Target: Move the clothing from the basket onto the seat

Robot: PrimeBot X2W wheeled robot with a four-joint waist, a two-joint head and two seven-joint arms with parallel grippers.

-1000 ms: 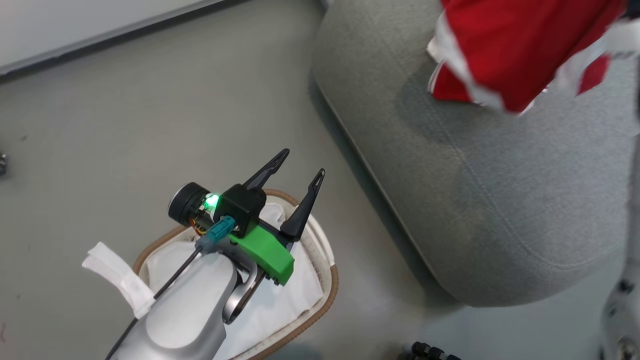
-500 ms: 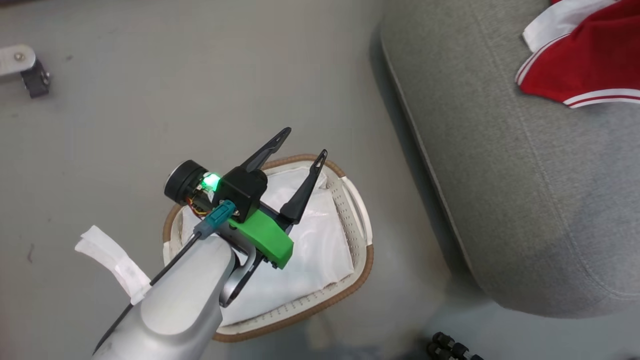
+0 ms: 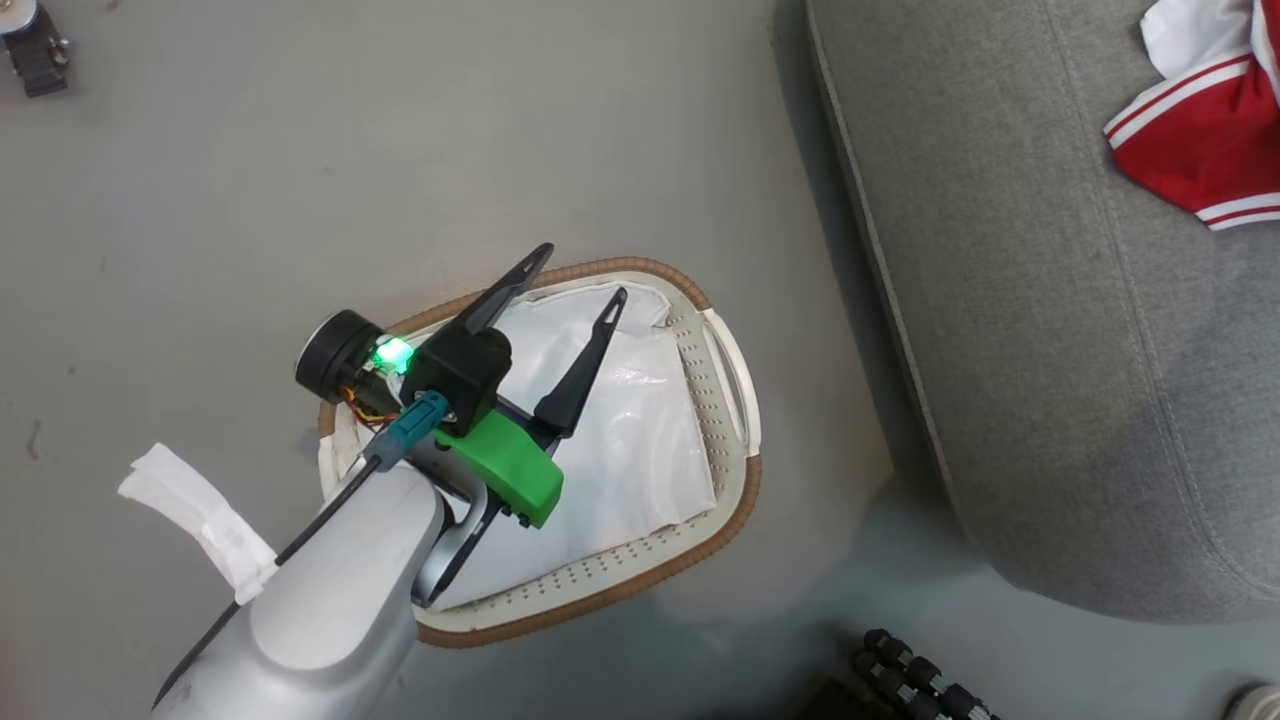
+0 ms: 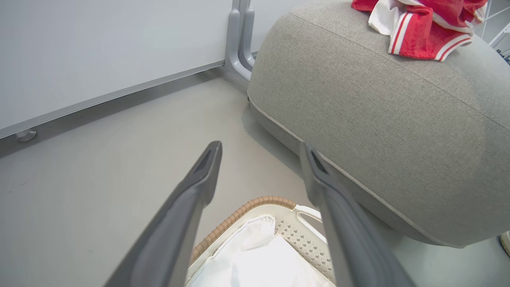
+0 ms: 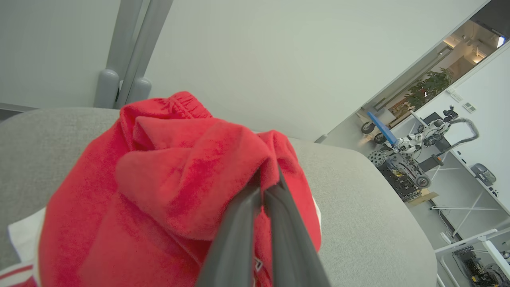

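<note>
The basket (image 3: 742,492) stands on the floor, and I see only its shiny white liner inside. My left gripper (image 3: 583,272) hovers open over the basket's far end with nothing between its fingers; the left wrist view looks past the same open gripper (image 4: 261,146) to the basket rim (image 4: 247,207) and the seat (image 4: 378,103). Red and white clothing (image 3: 1205,150) lies on the grey seat (image 3: 1050,350), seen again as a heap of clothing (image 4: 422,24) on top. My right gripper (image 5: 267,181) is shut on a fold of the red clothing (image 5: 171,171) over the seat (image 5: 358,207).
The seat's rounded edge runs close to the basket's right handle (image 3: 733,365). A black ribbed object (image 3: 920,675) lies on the floor at the bottom. A caster (image 3: 30,40) sits far left. A wall with a grey post (image 4: 239,36) stands behind the seat.
The head camera has swung, so the basket now shows whole and the clothing sits at the right edge. The left gripper stays open over the basket.
</note>
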